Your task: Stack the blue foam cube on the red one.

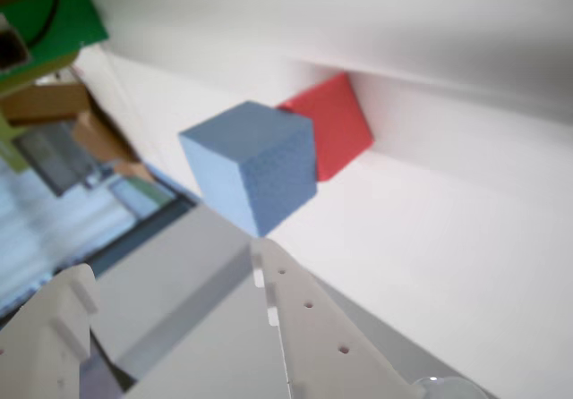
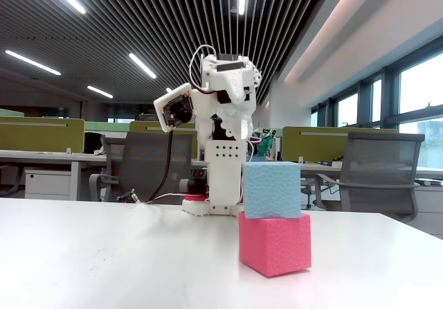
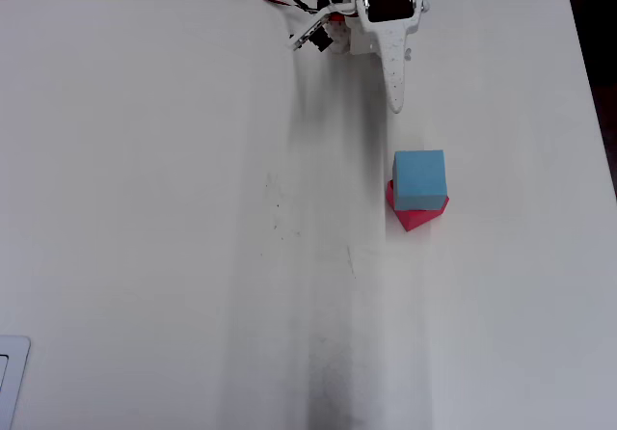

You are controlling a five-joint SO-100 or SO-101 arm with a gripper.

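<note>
The blue foam cube (image 2: 271, 189) sits on top of the red one (image 2: 275, 243), turned a little against it, in the fixed view. From overhead the blue cube (image 3: 419, 180) covers most of the red cube (image 3: 415, 218). In the wrist view the blue cube (image 1: 255, 162) is in front of the red cube (image 1: 333, 122). My gripper (image 3: 395, 100) is drawn back near the arm's base, apart from the stack. Its white fingers (image 1: 304, 318) stand apart in the wrist view, with nothing between them.
The white table (image 3: 174, 208) is bare around the stack. The arm's base and wires (image 3: 318, 27) are at the table's far edge. A pale object corner (image 3: 10, 377) shows at the lower left edge. Office chairs and desks stand behind the table in the fixed view.
</note>
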